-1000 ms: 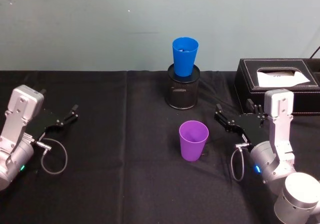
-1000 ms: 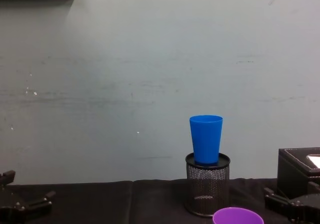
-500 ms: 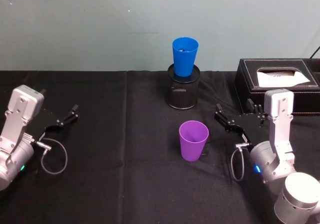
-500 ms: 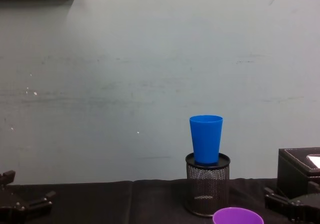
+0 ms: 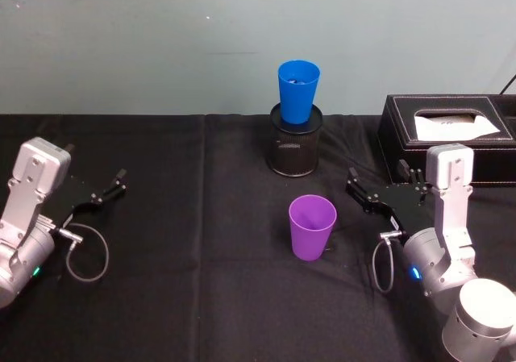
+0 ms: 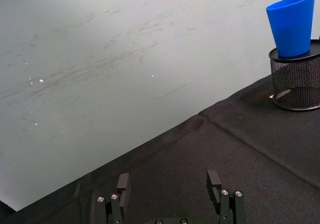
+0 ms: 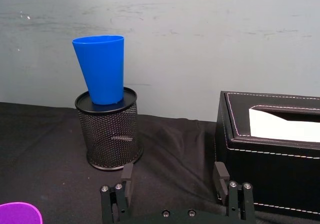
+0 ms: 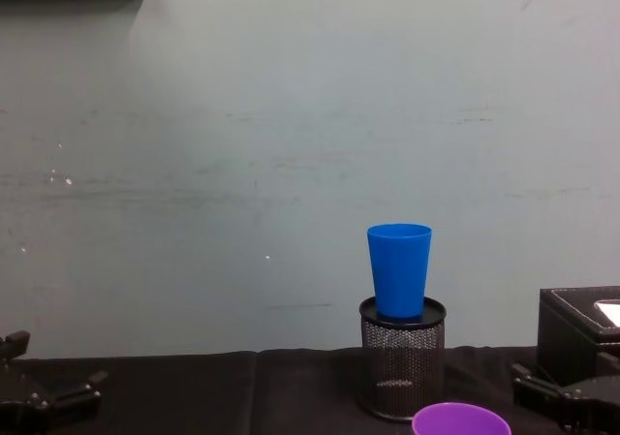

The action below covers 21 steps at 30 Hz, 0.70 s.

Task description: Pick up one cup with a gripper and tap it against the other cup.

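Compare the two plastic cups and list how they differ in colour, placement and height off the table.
The purple cup stands directly on the black tablecloth, nearer the robot; the blue cup sits on top of the black mesh pen holder, farther back by the wall. So the blue cup is raised while the purple cup is at table level. The right gripper is close beside the purple cup, not the blue one. Both are upright, tapered, open-topped tumblers, and neither is held.

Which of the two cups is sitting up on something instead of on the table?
The blue cup: it stands on the black mesh holder. The purple cup stands on the tablecloth.
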Each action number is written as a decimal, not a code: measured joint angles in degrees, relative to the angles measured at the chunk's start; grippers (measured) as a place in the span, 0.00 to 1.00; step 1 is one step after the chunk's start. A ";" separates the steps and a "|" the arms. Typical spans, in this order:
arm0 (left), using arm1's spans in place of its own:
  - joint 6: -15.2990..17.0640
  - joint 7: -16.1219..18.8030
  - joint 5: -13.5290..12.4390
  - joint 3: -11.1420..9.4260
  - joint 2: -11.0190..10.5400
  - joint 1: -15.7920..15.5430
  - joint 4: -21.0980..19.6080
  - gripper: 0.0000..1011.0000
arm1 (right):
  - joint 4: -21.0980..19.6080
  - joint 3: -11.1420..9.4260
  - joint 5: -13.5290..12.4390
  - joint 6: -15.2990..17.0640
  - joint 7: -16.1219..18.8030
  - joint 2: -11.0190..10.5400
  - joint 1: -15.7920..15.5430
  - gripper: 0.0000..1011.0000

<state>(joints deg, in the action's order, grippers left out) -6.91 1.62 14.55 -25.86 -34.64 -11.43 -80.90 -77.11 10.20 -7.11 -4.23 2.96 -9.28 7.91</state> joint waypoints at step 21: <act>0.00 0.00 0.00 0.00 0.00 0.00 0.00 0.99 | 0.01 0.00 0.00 0.00 0.00 0.00 0.00 0.99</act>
<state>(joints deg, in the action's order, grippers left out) -6.90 1.62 14.55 -25.86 -34.65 -11.43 -80.90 -77.10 10.20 -7.11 -4.23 2.96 -9.29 7.92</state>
